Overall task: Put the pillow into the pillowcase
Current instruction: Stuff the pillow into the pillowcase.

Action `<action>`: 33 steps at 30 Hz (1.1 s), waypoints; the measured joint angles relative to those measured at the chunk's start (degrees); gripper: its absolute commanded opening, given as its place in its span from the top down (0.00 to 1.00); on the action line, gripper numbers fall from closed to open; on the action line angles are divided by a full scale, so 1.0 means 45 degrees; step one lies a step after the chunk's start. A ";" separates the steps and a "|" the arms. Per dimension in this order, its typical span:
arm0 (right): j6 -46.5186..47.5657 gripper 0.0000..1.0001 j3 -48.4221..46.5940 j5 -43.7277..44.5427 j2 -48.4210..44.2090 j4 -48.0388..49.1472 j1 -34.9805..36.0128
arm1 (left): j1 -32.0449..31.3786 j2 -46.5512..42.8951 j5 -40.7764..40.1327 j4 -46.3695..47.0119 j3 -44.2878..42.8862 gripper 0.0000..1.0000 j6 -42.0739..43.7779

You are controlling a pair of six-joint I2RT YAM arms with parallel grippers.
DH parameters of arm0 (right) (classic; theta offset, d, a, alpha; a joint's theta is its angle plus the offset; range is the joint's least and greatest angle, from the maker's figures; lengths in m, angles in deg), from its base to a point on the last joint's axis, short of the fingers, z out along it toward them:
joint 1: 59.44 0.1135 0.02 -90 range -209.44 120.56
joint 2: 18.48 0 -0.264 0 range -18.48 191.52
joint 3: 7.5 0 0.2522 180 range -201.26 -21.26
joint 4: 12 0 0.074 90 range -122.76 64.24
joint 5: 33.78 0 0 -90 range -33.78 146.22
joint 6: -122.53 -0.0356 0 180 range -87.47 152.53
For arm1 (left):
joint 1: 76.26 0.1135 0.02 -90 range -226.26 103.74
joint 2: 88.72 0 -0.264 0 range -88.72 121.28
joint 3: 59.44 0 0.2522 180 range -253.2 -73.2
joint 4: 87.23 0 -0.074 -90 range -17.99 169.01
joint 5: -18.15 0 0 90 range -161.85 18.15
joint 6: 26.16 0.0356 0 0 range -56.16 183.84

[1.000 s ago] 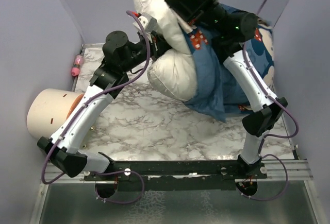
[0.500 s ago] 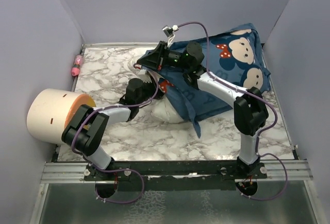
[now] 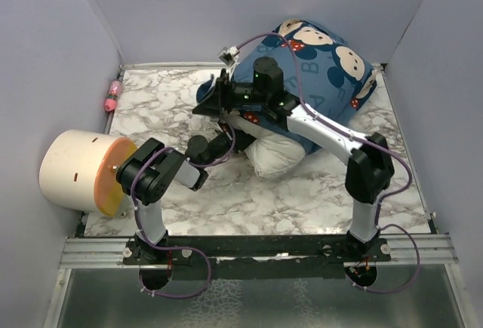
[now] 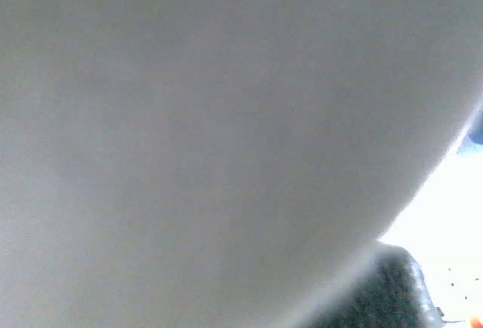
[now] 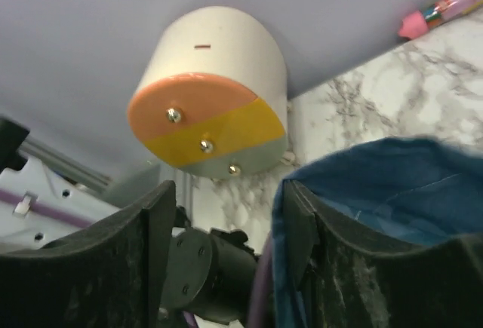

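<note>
We judge the job mostly done: the pillowcase point(image 3: 324, 64) covers most of the pillow point(image 3: 275, 154), and the bundle sits at the table's point(image 3: 226, 200) far right corner, against the back wall. One white end pokes out toward the table's middle. Our right gripper point(image 5: 226, 192) is released, with the blue hem beside one finger. The left gripper point(image 3: 225, 138) is clenched at the pillow; whether it pinches fabric, we cannot tell. Left to do: tuck that end in.
</note>
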 measured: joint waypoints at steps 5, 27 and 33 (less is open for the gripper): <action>0.3793 0.06 0.0986 0.1520 -0.3410 -0.3871 0.0510 | 0.0141 -0.0068 0.0291 0.0418 0.0690 1.00 -0.0345; 0.6407 0.00 0.8388 1.0608 -1.0768 -1.0593 0.0466 | 0.0500 0.0248 0.1069 0.0981 0.1520 1.00 -0.1273; 0.6742 0.01 0.7786 1.0622 -1.1725 -1.0642 0.0418 | 0.0549 0.0248 0.1268 0.0991 0.1520 1.00 -0.1273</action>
